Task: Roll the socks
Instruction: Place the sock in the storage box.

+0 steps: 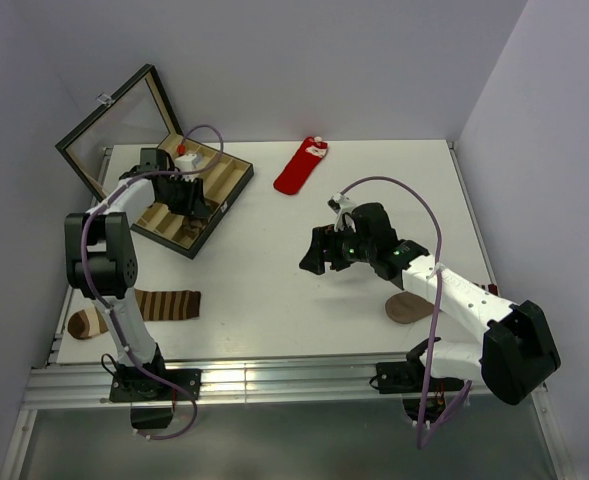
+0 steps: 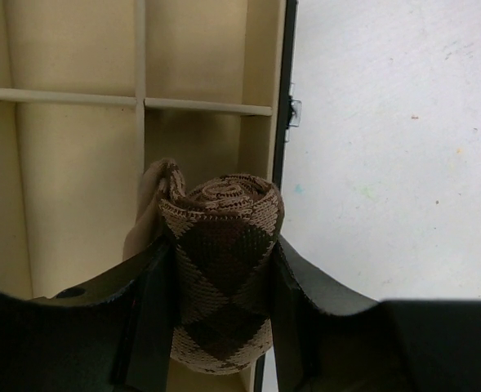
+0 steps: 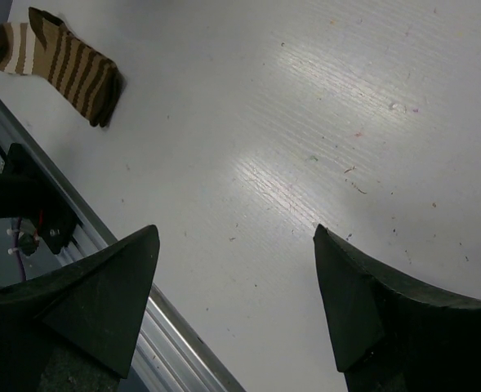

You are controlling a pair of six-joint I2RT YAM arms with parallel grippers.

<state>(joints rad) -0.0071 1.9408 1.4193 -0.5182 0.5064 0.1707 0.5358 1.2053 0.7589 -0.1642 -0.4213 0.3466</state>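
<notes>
The left gripper's (image 2: 220,273) jaws pinched the rolled argyle sock (image 2: 222,233) at the lower centre of the left wrist view, over a compartment of the wooden divider box (image 2: 77,155). The right gripper's (image 3: 236,237) jaws stood spread and empty above the white table (image 3: 322,122). The red sock (image 1: 300,166) lay flat at the upper centre of the top view.

Knitted argyle sock (image 2: 220,269), smooth white table (image 3: 305,122)
</notes>
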